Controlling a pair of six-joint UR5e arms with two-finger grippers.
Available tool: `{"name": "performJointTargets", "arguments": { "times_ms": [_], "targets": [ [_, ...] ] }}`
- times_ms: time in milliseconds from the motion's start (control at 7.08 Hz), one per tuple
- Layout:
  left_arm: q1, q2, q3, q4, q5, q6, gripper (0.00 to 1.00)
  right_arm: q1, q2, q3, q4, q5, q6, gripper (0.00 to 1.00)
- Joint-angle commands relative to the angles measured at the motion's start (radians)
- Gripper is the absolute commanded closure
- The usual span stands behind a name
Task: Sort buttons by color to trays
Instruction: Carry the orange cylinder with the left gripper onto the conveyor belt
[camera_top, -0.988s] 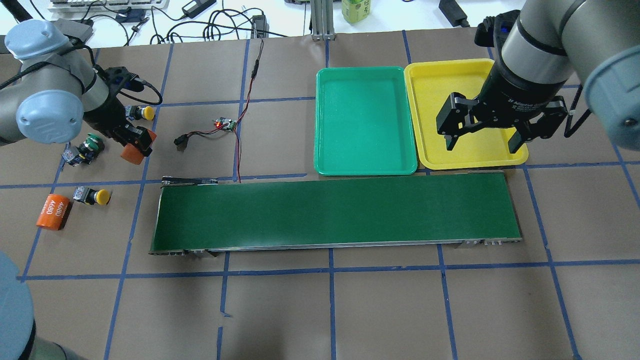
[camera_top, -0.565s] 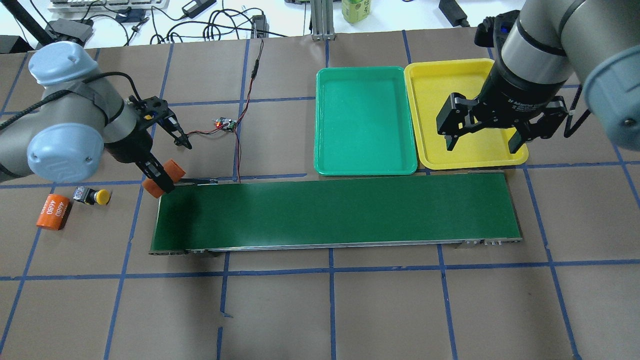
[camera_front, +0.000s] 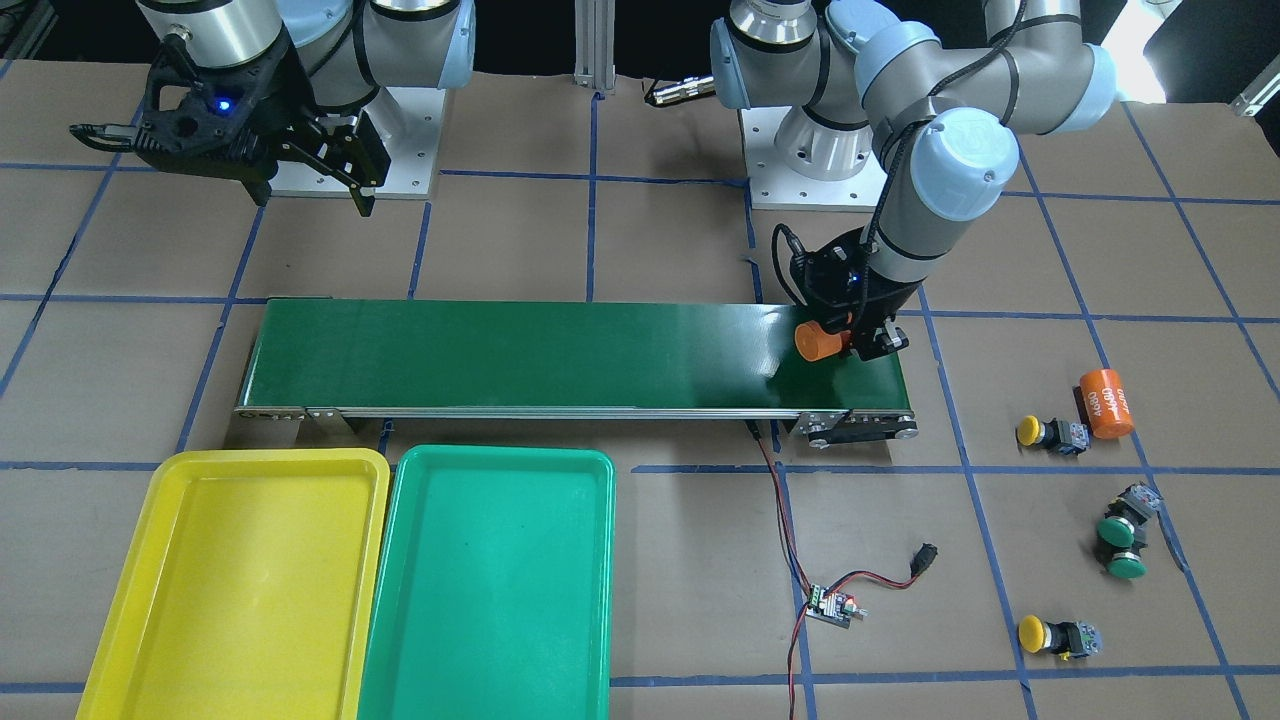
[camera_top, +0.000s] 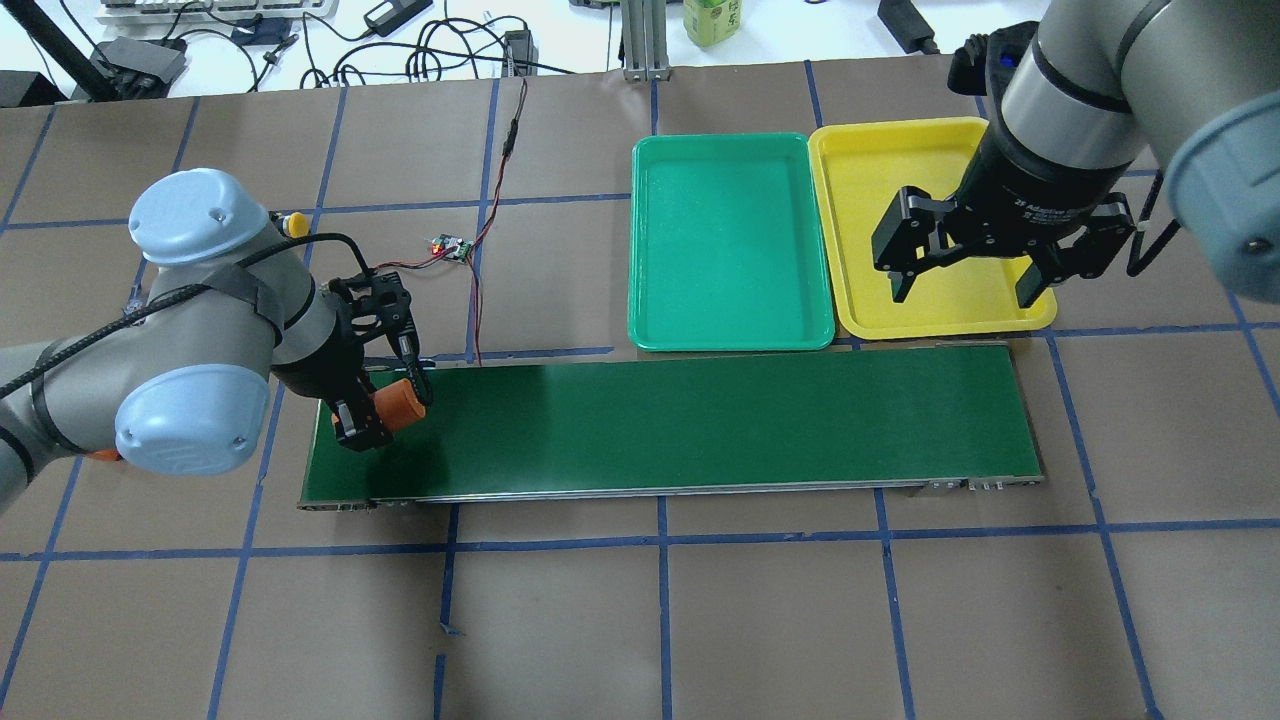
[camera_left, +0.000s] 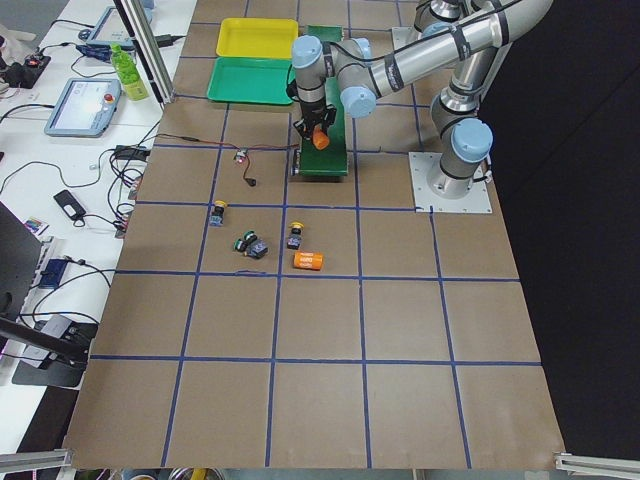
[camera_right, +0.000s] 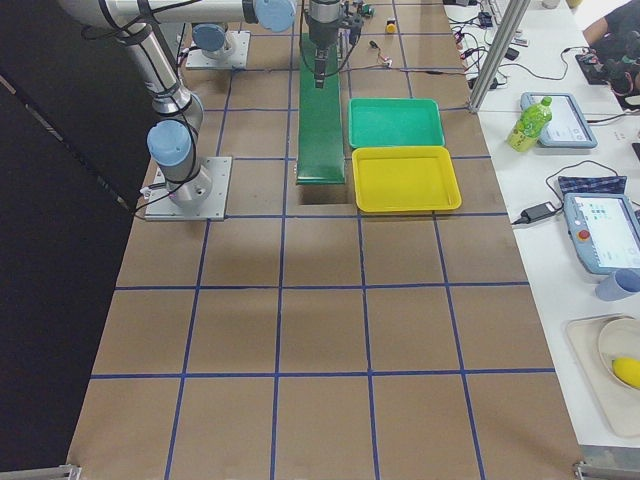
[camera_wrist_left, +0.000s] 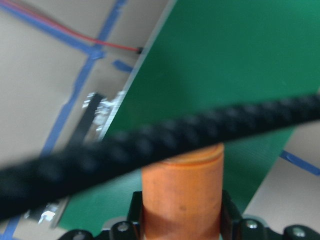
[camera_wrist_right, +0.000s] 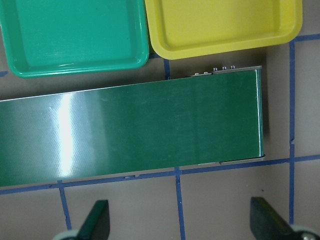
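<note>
Table (camera_top: 660, 620): covered in brown paper and ruled into squares with blue tape; the conveyor belt is laid across its middle.
Benches (camera_left: 30, 130): white, strewn with cables, tablets and a green bottle; set past the table edge on the belt's side away from the robot.
Conveyor belt (camera_top: 700, 420): long, dark green, metal-edged; taken here as the landmark.
Left arm (camera_top: 200, 330): reached over the belt's end on its own side; in the overhead view most of the buttons are hidden under it.
Green tray (camera_top: 730, 245): laid just beside the belt's far long edge, past its middle towards the right arm's end.
Yellow tray (camera_top: 880, 200): laid rim to rim with the green tray, at the belt's right-arm end.
Right gripper (camera_top: 963, 288): fingers spread wide with nothing between them; held high above the belt's right-arm end.
Left gripper (camera_top: 382, 405): fingers clamped on the orange cylinder.
Orange cylinder (camera_front: 817, 341): held over the belt's left-arm end; contact with the belt cannot be told.
Second orange cylinder (camera_front: 1106, 403): printed "4680", lying on the table off that same belt end.
Yellow-capped buttons (camera_front: 1035, 431): two, on the table off the belt's left-arm end, well apart from each other.
Green-capped buttons (camera_front: 1118, 530): two, close together, between the yellow-capped pair.
Circuit board (camera_front: 830, 606): small, wired red and black to the belt's left-arm end.
Cable (camera_wrist_left: 165, 145): black, blurred, crossing the left wrist view in front of the cylinder.
</note>
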Motion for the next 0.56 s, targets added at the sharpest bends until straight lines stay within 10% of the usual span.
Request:
{"name": "performJointTargets", "arguments": {
  "times_ms": [0,141,424],
  "targets": [
    [-0.009,0.011,-0.084,0.118,0.000,0.050,0.88,0.000,0.000,0.000,0.002,-0.003,0.000,0.00],
    [-0.011,0.005,-0.084,0.140,-0.003,0.046,0.01,0.000,0.000,0.000,0.002,-0.003,0.000,0.00],
    [-0.009,0.032,-0.057,0.141,-0.024,0.026,0.00,0.000,0.000,0.000,0.003,-0.003,0.000,0.00]
  ]
}}
